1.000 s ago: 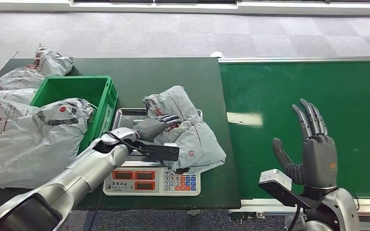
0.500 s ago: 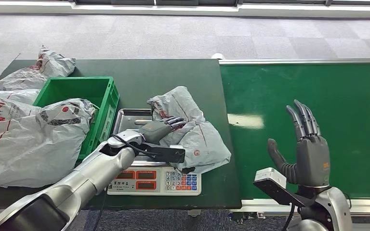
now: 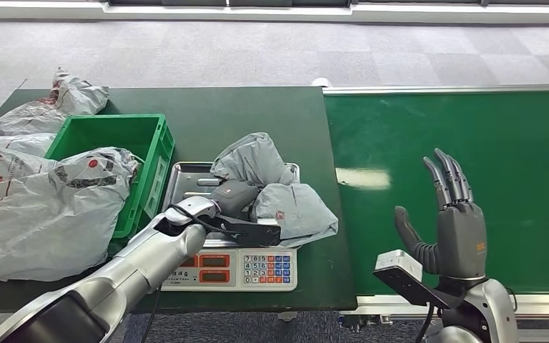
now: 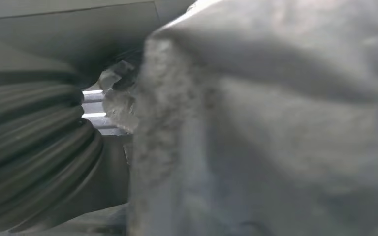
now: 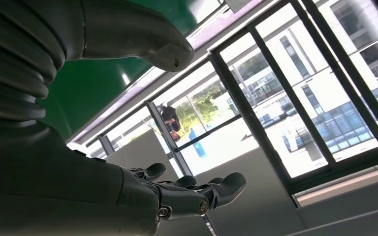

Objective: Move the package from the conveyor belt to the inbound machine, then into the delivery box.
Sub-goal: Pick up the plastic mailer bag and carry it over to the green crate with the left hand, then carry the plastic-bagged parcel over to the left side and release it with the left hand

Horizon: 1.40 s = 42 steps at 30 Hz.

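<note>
Conveyor belt (image 3: 457,136): green, at right, abutting the dark green counter (image 3: 207,107). Green delivery box (image 3: 107,136) on counter's left side, grey bags heaped beside it. Inbound machine (image 3: 221,268), a scale with steel tray, sits between box and belt. Grey package (image 3: 286,207) lies crumpled on the tray. Left hand (image 3: 232,196) grips the package. Right hand (image 3: 454,214) upright over the belt, fingers spread, holding nothing.

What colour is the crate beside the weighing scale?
Bright green; the crate shows best in the head view, left of the scale.
</note>
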{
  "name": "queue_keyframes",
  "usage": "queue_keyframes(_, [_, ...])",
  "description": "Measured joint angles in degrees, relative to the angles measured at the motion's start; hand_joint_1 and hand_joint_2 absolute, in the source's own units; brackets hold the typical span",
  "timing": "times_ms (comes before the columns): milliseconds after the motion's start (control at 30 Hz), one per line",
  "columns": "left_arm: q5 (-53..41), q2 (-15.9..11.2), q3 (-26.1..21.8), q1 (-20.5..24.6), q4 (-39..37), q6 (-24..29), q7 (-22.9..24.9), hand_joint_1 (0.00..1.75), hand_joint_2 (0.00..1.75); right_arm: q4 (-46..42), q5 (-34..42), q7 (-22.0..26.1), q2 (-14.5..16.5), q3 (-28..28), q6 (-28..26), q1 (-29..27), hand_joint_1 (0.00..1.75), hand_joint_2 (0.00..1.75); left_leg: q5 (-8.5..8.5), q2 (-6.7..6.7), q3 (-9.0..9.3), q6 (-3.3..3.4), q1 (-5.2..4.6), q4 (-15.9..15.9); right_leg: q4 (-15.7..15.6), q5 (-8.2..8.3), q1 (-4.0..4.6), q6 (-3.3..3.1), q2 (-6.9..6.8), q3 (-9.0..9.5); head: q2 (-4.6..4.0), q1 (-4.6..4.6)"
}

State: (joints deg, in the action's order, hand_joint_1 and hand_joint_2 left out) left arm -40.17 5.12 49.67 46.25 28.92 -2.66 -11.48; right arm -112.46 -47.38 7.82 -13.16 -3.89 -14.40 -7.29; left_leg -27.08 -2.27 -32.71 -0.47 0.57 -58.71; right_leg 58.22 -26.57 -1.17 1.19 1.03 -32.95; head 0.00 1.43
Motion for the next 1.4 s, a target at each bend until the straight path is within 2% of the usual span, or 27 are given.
queue_keyframes(267, [-1.95,-1.0,-1.25,0.39,0.16,0.58,0.05,1.75,1.75,-0.08,1.27,0.91,0.07,0.02,-0.52,-1.66,0.0,1.75,-0.02,0.23,-0.12,-0.02,0.0,0.04,0.0,0.01,0.0,-0.01,0.2,-0.2,0.0,-0.01])
queue_keyframes(400, [-6.93,-3.27,-1.93,0.13,2.91,4.2,0.62,1.75,1.75,-0.08,1.42,1.48,0.07,0.13,-0.55,-2.05,0.0,1.75,0.04,0.3,-0.18,-0.09,0.0,0.04,0.01,0.09,0.05,-0.12,0.27,-0.33,0.0,0.0])
queue_keyframes(467, [-11.28,-6.19,-2.47,0.01,7.4,6.53,2.34,1.75,1.75,-0.08,1.65,1.71,0.07,0.33,-0.57,-2.62,0.0,1.75,0.13,0.33,-0.34,-0.22,0.04,0.04,0.04,0.2,0.11,-0.22,0.32,-0.54,0.0,0.0])
queue_keyframes(567, [-18.51,-12.44,-5.41,0.61,18.4,7.8,6.07,1.75,1.75,-0.08,2.11,2.44,0.07,1.0,-0.66,-3.56,0.0,1.75,0.27,0.36,-0.67,-0.4,0.13,0.03,0.11,0.36,0.21,-0.32,0.38,-0.93,0.0,0.0])
queue_keyframes(733, [-21.87,-23.72,-17.4,3.85,35.8,6.76,7.71,1.75,1.75,-0.09,2.56,2.61,0.05,1.56,-2.1,-5.37,0.0,1.75,0.3,0.56,-0.92,-0.49,0.27,0.06,0.2,0.39,0.32,-0.38,0.62,-1.3,0.0,0.0])
queue_keyframes(800, [-22.06,-28.14,-22.79,4.99,40.9,6.49,7.54,1.75,1.75,-0.23,2.62,2.53,0.05,2.0,-2.69,-6.65,0.0,1.75,0.27,0.76,-0.93,-0.53,0.28,0.09,0.21,0.38,0.33,-0.4,0.81,-1.42,0.0,0.01])
queue_keyframes(867, [-22.09,-31.48,-27.31,5.39,44.51,6.45,7.26,1.75,1.75,-0.63,2.51,2.49,0.05,2.42,-2.96,-7.96,0.0,1.75,0.24,0.85,-0.94,-0.57,0.28,0.12,0.21,0.34,0.33,-0.45,0.93,-1.49,0.0,0.02])
queue_keyframes(967, [-22.51,-34.49,-31.72,5.41,48.15,6.44,7.03,1.75,1.75,-1.21,2.34,2.45,0.05,2.93,-2.99,-8.95,0.0,1.75,0.24,0.77,-0.97,-0.57,0.28,0.14,0.21,0.29,0.34,-0.51,0.86,-1.48,0.0,0.02])
queue_keyframes(1100, [-22.27,-36.81,-34.24,4.93,50.77,6.79,7.92,1.75,1.75,-1.89,1.98,2.36,0.07,3.17,-3.23,-9.81,0.0,1.75,0.24,0.74,-0.99,-0.57,0.27,0.13,0.21,0.3,0.28,-0.54,0.79,-1.43,0.0,-0.01])
queue_keyframes(1233, [-19.92,-40.26,-37.42,3.85,51.45,7.6,8.09,1.75,1.75,-3.73,1.59,2.32,0.07,4.25,-4.07,-12.88,0.0,1.75,0.23,0.88,-0.97,-0.58,0.23,0.13,0.21,0.34,0.29,-0.59,0.88,-1.53,0.0,0.02])
queue_keyframes(1400, [-19.44,-42.18,-39.08,2.73,51.6,7.77,8.71,1.75,1.75,-5.03,1.38,2.31,0.07,4.98,-4.25,-14.19,0.0,1.75,0.23,0.85,-0.99,-0.58,0.23,0.14,0.21,0.33,0.3,-0.6,0.82,-1.49,0.0,0.01])
